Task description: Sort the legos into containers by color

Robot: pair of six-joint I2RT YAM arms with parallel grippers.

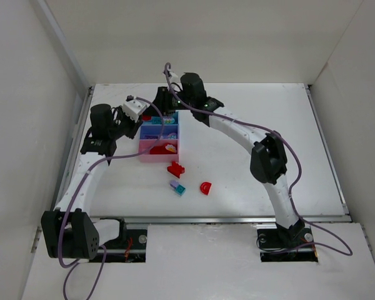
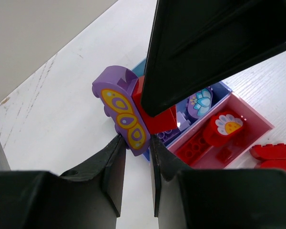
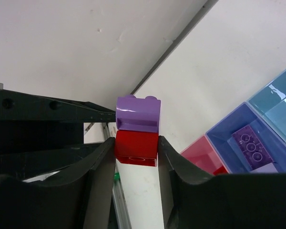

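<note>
A lilac piece with yellow ovals (image 2: 121, 112) and a red brick (image 3: 136, 145) are joined together. They hang above the table by the back left of the containers. My left gripper (image 2: 136, 140) is shut on the lilac piece, whose plain side shows in the right wrist view (image 3: 138, 113). My right gripper (image 3: 136, 142) is shut on the red brick, also seen in the left wrist view (image 2: 157, 119). In the top view both grippers meet around the joined pair (image 1: 147, 115). The containers are light blue (image 1: 177, 116), purple-blue (image 1: 175, 128) and pink (image 1: 157, 158).
On the table in front of the trays lie a red brick (image 1: 175, 168), a teal-and-lilac brick (image 1: 177, 187) and a red arch (image 1: 205, 187). The pink tray (image 2: 252, 119) holds red pieces. The purple-blue tray (image 3: 229, 138) holds purple ones. White walls surround the table.
</note>
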